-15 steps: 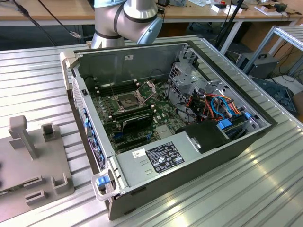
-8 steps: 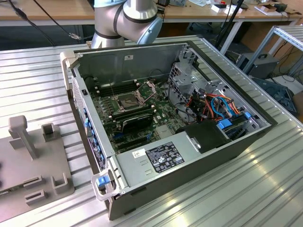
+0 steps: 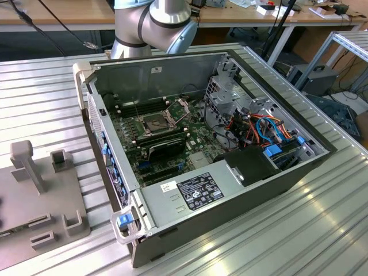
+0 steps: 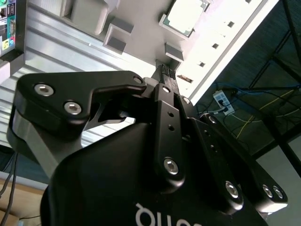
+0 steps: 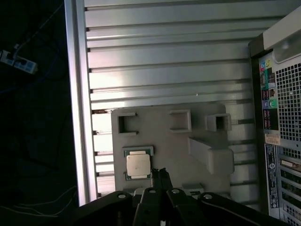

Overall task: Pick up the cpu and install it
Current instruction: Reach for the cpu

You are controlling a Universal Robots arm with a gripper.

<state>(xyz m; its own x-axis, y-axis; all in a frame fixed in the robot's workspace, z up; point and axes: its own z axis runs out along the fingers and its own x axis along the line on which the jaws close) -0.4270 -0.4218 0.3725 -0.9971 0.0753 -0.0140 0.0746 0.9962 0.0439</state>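
Supervisor: Gripper state?

Inspector: Gripper [image 5: 161, 173] has its tips drawn together and holds nothing.

Supervisor: Pose?

Inspector: It points down at the grey plate [image 5: 178, 153]. In the exterior view the arm [image 3: 154, 20] stands folded beyond the far wall of the case [image 3: 144, 80].

Supervisor: The cpu?

Inspector: The cpu [image 5: 138, 165] lies flat in its recess on that plate, just beside the tips and clear of them. Both wrist views confirm this. The case is well apart from the gripper.

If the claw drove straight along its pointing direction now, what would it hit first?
The claw would probably meet the grey fixture plate beside the cpu, not the chip itself; depth is unclear.
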